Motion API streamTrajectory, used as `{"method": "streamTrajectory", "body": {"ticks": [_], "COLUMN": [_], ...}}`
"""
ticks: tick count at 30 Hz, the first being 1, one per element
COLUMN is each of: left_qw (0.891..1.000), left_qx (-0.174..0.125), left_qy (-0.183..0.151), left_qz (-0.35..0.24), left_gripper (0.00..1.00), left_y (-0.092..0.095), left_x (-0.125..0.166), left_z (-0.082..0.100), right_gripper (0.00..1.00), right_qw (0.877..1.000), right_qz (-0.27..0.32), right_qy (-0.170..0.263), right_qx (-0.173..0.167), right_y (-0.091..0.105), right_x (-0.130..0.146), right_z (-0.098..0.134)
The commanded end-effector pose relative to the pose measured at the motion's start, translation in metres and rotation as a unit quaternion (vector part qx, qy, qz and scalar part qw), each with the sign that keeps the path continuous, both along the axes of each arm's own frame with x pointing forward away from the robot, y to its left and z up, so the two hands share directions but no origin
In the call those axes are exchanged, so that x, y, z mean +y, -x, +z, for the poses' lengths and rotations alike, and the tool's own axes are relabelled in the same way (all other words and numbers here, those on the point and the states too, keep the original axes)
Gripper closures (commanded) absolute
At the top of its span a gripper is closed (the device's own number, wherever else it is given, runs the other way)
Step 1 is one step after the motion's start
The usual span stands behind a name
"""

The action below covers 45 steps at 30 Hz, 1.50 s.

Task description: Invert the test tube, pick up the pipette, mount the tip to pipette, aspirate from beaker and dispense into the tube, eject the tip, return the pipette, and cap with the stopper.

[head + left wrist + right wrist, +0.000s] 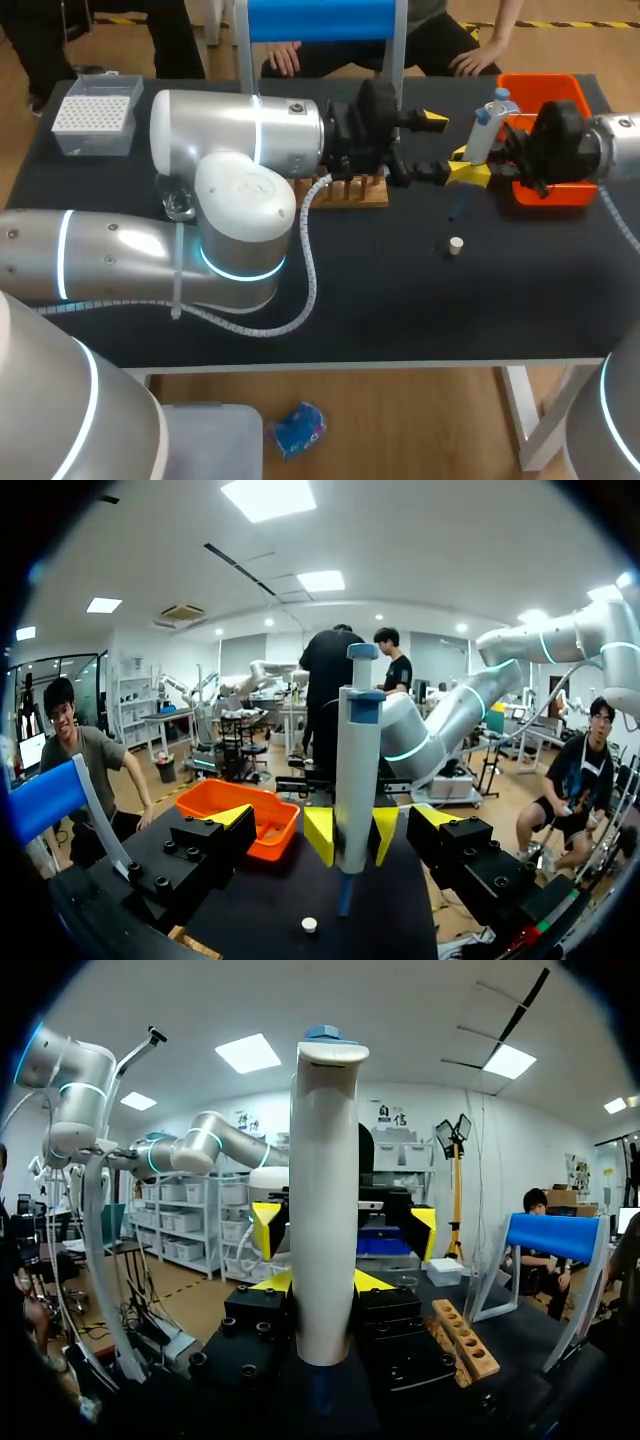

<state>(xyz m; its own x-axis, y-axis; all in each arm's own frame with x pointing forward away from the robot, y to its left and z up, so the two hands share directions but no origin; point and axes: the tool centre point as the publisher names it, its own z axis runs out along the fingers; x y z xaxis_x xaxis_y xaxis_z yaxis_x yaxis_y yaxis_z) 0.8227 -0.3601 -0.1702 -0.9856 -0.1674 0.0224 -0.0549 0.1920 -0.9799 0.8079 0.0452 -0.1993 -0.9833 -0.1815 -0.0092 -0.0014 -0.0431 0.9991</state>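
Pick-up looks done: the right gripper [323, 1281] pinches the pipette [323, 1160] upright, just ahead of the left gripper [332, 816], whose fingers are spread, so next likely a square handover toward the tip box [95, 115].

So the pipette [323, 1210] is smooth, slightly shiny plastic, the counter [400, 300] is matt black, tube rack [350, 193] bare wood, orange bin [545, 88] glossy plastic, left arm [240, 130] polished silvery.
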Motion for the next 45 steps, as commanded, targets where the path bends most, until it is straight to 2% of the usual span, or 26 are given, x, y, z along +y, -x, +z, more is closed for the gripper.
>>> {"method": "streamTrajectory", "body": {"ticks": [1, 17, 30, 31, 32, 33, 34, 36, 37, 38, 39, 45], "left_qw": [1.000, 1.000, 1.000, 1.000, 1.000, 1.000, 1.000, 1.000, 1.000, 1.000, 1.000, 1.000], "left_qx": [-0.004, -0.004, -0.004, -0.004, -0.004, -0.004, -0.004, -0.004, -0.004, -0.004, -0.004, -0.004], "left_qy": [0.017, 0.017, 0.017, 0.017, 0.017, 0.017, 0.017, 0.017, 0.017, 0.017, 0.017, 0.017], "left_qz": [0.001, 0.001, 0.001, 0.001, 0.001, 0.001, 0.001, 0.001, 0.001, 0.001, 0.001, 0.001], "left_gripper": [0.00, 0.00, 0.00, 0.28, 0.67, 0.73, 0.70, 0.77, 0.75, 0.81, 1.00, 1.00], "left_y": [0.000, 0.000, 0.000, 0.000, 0.000, 0.000, 0.000, 0.000, 0.000, 0.000, 0.000, 0.000], "left_x": [0.000, 0.000, 0.000, 0.000, 0.000, 0.000, 0.000, 0.000, 0.000, 0.000, 0.000, 0.000], "left_z": [-0.004, -0.004, -0.004, -0.004, -0.004, -0.004, -0.004, -0.004, -0.004, -0.004, -0.004, -0.004], "right_gripper": [1.00, 1.00, 1.00, 1.00, 1.00, 1.00, 1.00, 1.00, 1.00, 1.00, 1.00, 1.00], "right_qw": [1.000, 0.999, 0.999, 0.999, 0.999, 0.999, 0.999, 0.999, 0.999, 0.999, 0.999, 0.999], "right_qz": [0.014, 0.037, 0.038, 0.037, 0.037, 0.036, 0.036, 0.036, 0.036, 0.036, 0.036, 0.037], "right_qy": [-0.005, -0.015, -0.014, -0.014, -0.014, -0.014, -0.013, -0.013, -0.013, -0.013, -0.013, -0.014], "right_qx": [0.002, 0.006, 0.007, 0.007, 0.006, 0.005, 0.005, 0.004, 0.003, 0.003, 0.002, 0.002], "right_y": [-0.007, -0.011, -0.012, -0.012, -0.013, -0.013, -0.013, -0.014, -0.014, -0.014, -0.014, -0.013], "right_x": [0.006, 0.034, 0.037, 0.037, 0.037, 0.036, 0.036, 0.036, 0.037, 0.037, 0.037, 0.039], "right_z": [-0.005, -0.010, -0.012, -0.012, -0.012, -0.012, -0.012, -0.011, -0.011, -0.011, -0.011, -0.011]}}
